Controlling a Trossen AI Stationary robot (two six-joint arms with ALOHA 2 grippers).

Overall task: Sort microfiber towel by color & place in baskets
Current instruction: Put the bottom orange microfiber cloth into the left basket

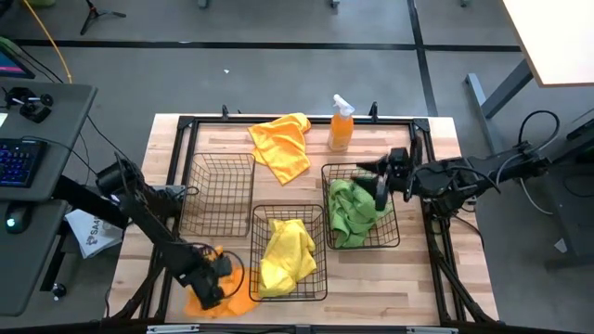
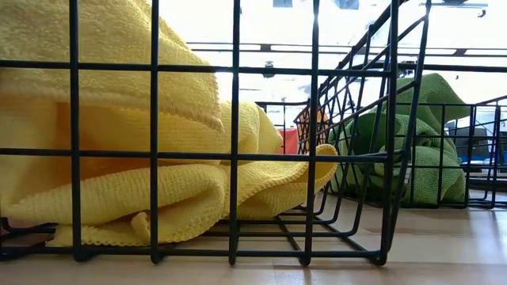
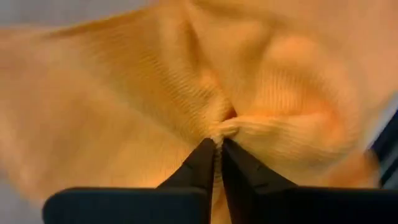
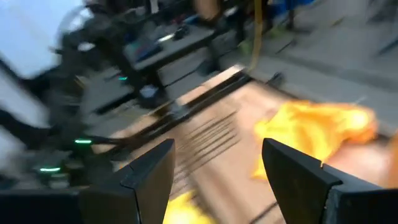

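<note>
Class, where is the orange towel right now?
In the high view the orange towel lies at the table's near left edge, beside the yellow-towel basket, pinched in the left pincer.

The right gripper [image 4: 217,165] shows its two dark fingers [image 4: 146,174] spread wide apart with nothing between them. Beyond them lies the wooden table [image 4: 211,168], blurred, with an orange towel [image 4: 317,134] crumpled on it and dark wire lines nearby
</note>
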